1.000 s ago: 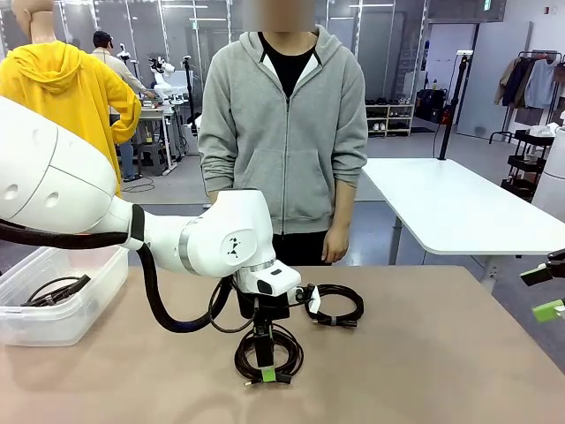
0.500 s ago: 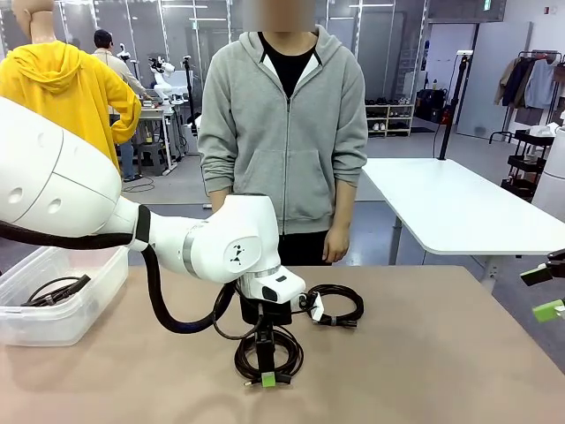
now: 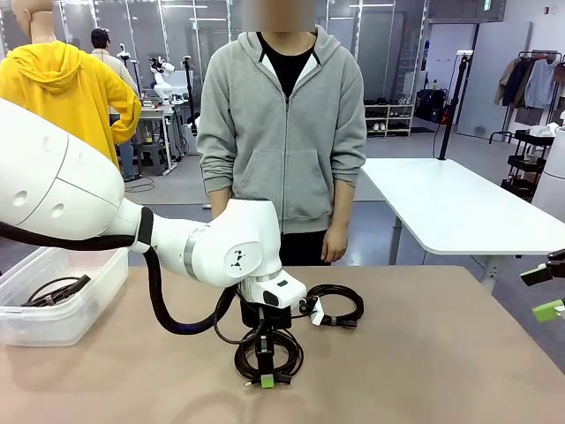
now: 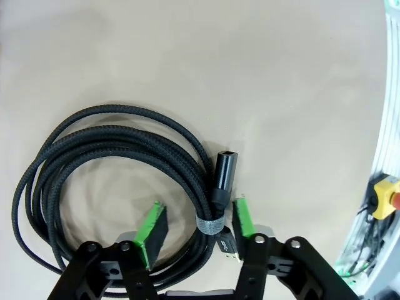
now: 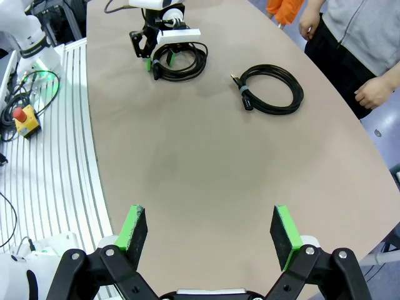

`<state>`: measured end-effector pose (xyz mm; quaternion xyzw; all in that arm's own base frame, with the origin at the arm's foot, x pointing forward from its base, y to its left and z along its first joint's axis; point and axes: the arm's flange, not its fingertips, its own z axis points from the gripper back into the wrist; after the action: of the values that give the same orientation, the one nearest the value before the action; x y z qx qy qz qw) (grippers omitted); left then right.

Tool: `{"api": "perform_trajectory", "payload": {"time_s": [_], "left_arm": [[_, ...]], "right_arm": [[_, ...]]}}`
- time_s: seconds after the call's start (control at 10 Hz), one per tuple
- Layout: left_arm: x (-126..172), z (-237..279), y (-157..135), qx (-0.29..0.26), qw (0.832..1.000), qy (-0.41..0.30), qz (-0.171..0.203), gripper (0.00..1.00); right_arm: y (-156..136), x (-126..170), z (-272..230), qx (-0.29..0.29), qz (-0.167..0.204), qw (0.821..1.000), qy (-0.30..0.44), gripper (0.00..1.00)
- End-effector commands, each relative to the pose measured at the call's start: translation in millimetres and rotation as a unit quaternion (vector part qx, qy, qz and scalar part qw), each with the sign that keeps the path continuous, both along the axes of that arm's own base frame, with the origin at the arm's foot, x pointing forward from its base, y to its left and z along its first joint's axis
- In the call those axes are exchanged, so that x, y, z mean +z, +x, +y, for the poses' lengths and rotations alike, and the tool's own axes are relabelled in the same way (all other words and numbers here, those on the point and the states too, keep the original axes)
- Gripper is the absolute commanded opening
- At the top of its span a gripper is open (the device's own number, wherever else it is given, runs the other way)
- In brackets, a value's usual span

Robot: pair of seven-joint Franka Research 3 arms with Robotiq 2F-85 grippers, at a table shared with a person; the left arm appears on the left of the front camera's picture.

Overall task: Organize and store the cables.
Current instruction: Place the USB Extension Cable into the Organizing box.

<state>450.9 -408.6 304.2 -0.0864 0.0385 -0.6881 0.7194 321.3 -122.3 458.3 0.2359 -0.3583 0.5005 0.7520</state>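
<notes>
A coiled black cable [image 3: 284,346] [image 4: 112,137] [image 5: 187,62] lies on the tan table, near its front middle. My left gripper [image 3: 265,369] [image 4: 199,225] [image 5: 156,59] points straight down onto it. Its green pads are closing on the tied part of the coil from both sides, beside the small plug [image 4: 225,172]. A second coiled cable [image 3: 335,305] [image 5: 272,87] lies flat just behind and to the right, apart from the gripper. My right gripper [image 5: 209,228] [image 3: 543,291] hangs open at the right table edge, with nothing between its fingers.
A clear plastic bin [image 3: 75,305] at the left edge holds another black cable [image 3: 53,290]. A person in a grey hoodie stands at the far side, hands [image 3: 334,247] hanging off the table. A red stop button [image 5: 25,119] sits beyond the near edge.
My left gripper's jaws are closing on the coil beneath them, and the wrist has sunk a little. The right gripper and the second cable have stayed where they were.
</notes>
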Motion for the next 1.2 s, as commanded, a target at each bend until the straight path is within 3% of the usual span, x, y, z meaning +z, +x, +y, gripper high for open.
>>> {"api": "perform_trajectory", "payload": {"time_s": [0.0, 0.3, 0.5, 0.9, 1.1], "left_arm": [[-7, 2, -11, 0.004, 1.000, 0.009, -0.011, 0.00], [8, 3, -21, 0.009, 1.000, 0.019, -0.019, 0.00], [45, 15, -27, 0.014, 1.000, 0.023, -0.014, 0.00], [128, 51, -24, -0.028, 0.997, 0.037, -0.057, 0.00], [140, 45, -10, -0.062, 0.995, 0.048, -0.065, 0.00]], "right_arm": [[1, 1, 2, 0.000, 0.002, 1.000, 0.006, 1.00], [1, 1, 2, 0.000, 0.002, 1.000, 0.006, 1.00], [1, 1, 2, 0.000, 0.002, 1.000, 0.006, 1.00], [1, 1, 2, 0.000, 0.002, 1.000, 0.006, 1.00], [1, 1, 2, 0.000, 0.002, 1.000, 0.006, 1.00]]}}
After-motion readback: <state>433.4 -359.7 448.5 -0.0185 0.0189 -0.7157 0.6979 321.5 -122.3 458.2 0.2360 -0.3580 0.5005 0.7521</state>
